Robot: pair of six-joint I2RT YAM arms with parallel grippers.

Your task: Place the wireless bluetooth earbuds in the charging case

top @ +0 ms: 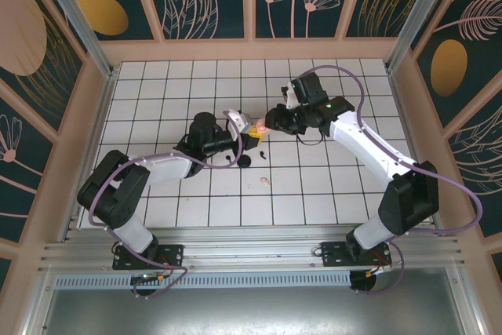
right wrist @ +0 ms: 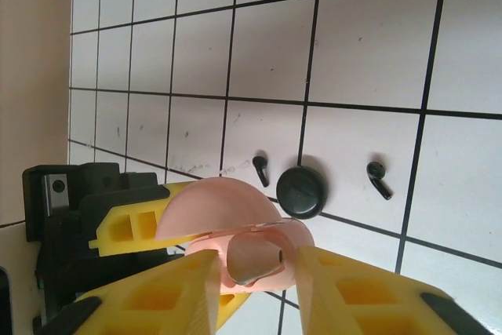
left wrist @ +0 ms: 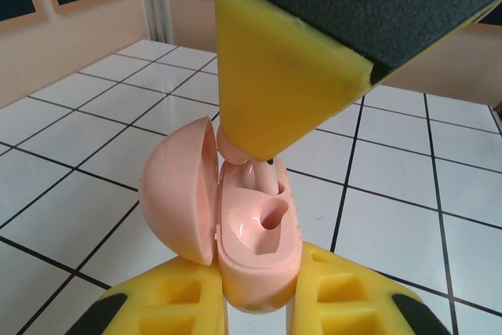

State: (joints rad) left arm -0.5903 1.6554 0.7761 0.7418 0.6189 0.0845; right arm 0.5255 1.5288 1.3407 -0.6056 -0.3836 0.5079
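My left gripper is shut on the base of a pale pink charging case, held off the table with its lid swung open to the left. A pink earbud stands with its stem in the far socket; the near socket is empty. My right gripper hovers right over the case, its fingers a little apart on either side of that earbud, with a gap showing on one side. From above, both grippers meet mid-table. Another pink earbud lies on the tiles nearby.
A round black case lies shut on the tiles below the grippers, with a black earbud on one side and a second one on the other. White tiled floor stretches all around, bounded by low walls.
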